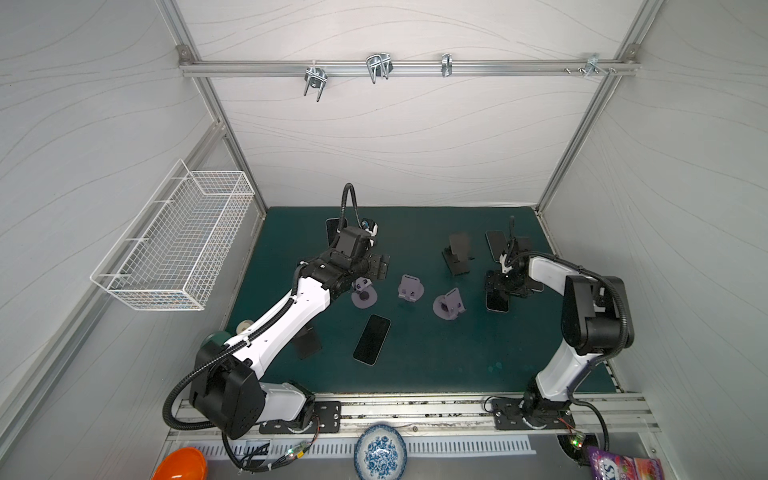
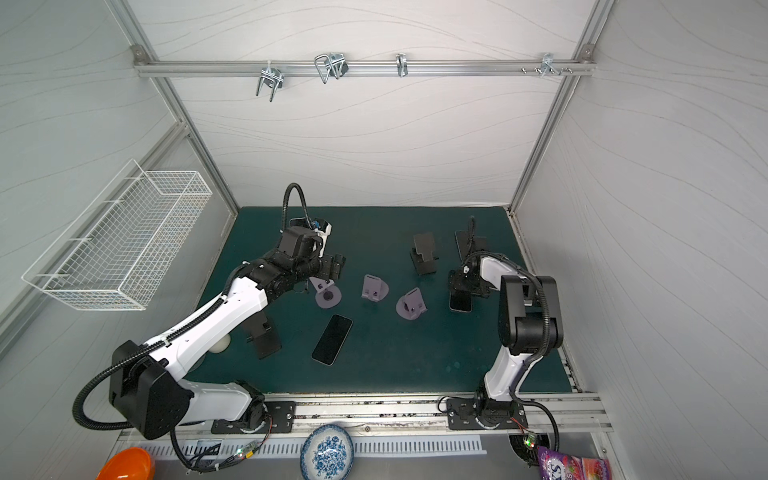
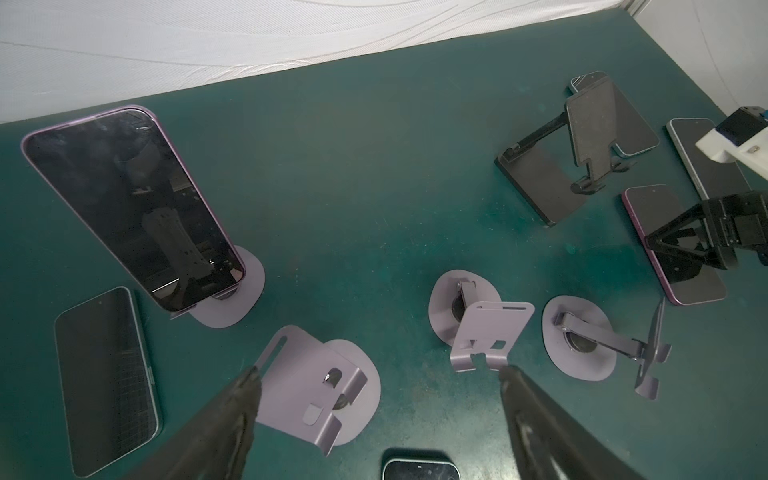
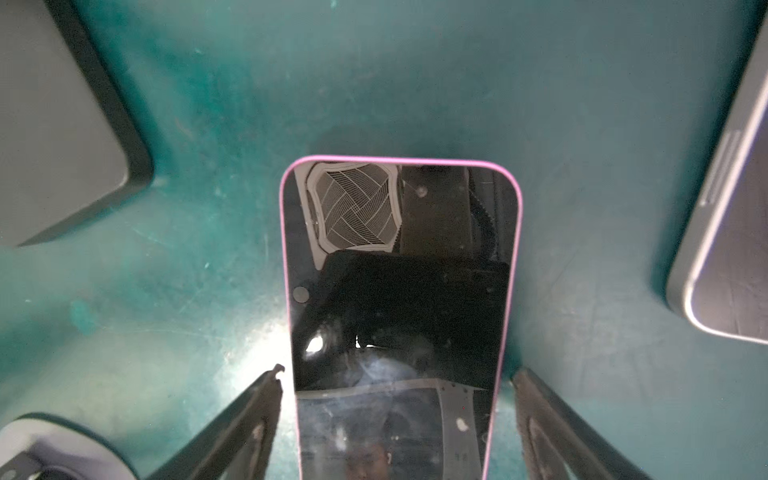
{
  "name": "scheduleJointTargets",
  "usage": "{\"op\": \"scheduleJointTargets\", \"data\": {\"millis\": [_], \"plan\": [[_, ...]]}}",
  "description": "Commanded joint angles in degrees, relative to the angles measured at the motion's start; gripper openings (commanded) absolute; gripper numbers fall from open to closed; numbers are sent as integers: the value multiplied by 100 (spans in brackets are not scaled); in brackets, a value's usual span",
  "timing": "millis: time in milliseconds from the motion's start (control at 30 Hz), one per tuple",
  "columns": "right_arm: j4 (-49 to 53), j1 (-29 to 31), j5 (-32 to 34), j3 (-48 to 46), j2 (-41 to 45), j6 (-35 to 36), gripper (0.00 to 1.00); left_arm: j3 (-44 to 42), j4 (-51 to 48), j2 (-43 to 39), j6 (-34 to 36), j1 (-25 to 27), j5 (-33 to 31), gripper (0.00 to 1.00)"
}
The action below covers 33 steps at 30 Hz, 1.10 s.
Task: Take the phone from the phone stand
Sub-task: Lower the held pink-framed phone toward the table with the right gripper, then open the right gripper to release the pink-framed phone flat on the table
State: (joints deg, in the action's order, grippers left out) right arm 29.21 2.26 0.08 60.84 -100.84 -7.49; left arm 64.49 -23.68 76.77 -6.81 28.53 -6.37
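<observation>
A purple-cased phone (image 3: 133,203) leans upright on a lilac phone stand (image 3: 245,299); in both top views it is mostly hidden behind the left arm (image 1: 334,230). My left gripper (image 3: 379,374) is open above an empty lilac stand (image 3: 316,386), apart from that phone, and holds nothing. A pink-edged phone (image 4: 399,291) lies flat on the green mat (image 4: 208,124). My right gripper (image 4: 397,378) is open astride it, with a gap showing at each finger. In both top views this gripper (image 1: 496,286) hovers over that flat phone (image 1: 497,300).
Two more empty lilac stands (image 1: 410,287) (image 1: 449,304) sit mid-mat. One black stand (image 1: 457,253) is at the back, another (image 1: 307,340) under the left arm. Loose phones (image 1: 372,338) (image 3: 106,378) (image 3: 706,162) lie flat. A wire basket (image 1: 178,245) hangs left.
</observation>
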Motion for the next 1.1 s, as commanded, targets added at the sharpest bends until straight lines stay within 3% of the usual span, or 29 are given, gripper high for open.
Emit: {"op": "scheduleJointTargets", "data": {"millis": [0,600,1067], "plan": [[338,-33,171,41,-27,-17,90,185,153,30,91,3,-173,91],[576,-33,253,436,531,-157,99,186,374,127,469,3,-523,92],[891,-33,495,656,1380,-199,98,480,660,303,949,-67,-909,92]]}}
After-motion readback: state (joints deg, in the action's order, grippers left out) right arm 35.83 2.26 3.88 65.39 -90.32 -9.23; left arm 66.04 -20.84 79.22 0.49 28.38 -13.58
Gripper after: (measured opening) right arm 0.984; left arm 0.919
